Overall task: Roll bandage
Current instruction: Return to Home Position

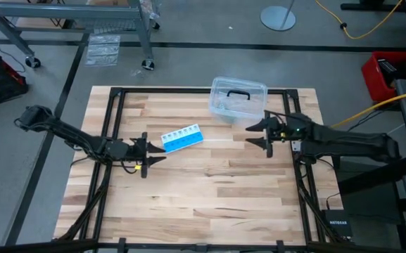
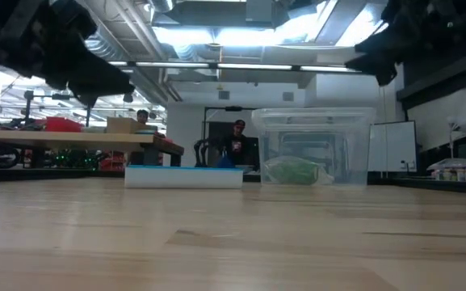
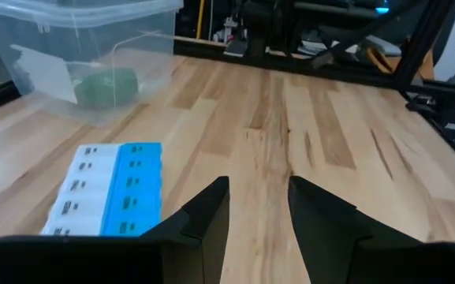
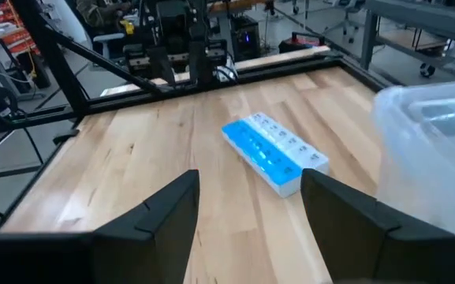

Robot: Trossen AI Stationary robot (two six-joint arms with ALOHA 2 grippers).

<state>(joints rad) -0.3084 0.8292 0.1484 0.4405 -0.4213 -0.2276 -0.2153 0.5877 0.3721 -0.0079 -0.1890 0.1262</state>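
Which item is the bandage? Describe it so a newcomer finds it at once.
In the high view, find the clear box at the wooden table's top edge. The bandage is the green bundle inside it; the pill organizer lying outside is blue and white.

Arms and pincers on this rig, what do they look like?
Left arm and right arm: black, jointed. Left pincer and right pincer each have two black tapering fingers. A small yellow spot shows by the left pincer; a green light on the right arm.
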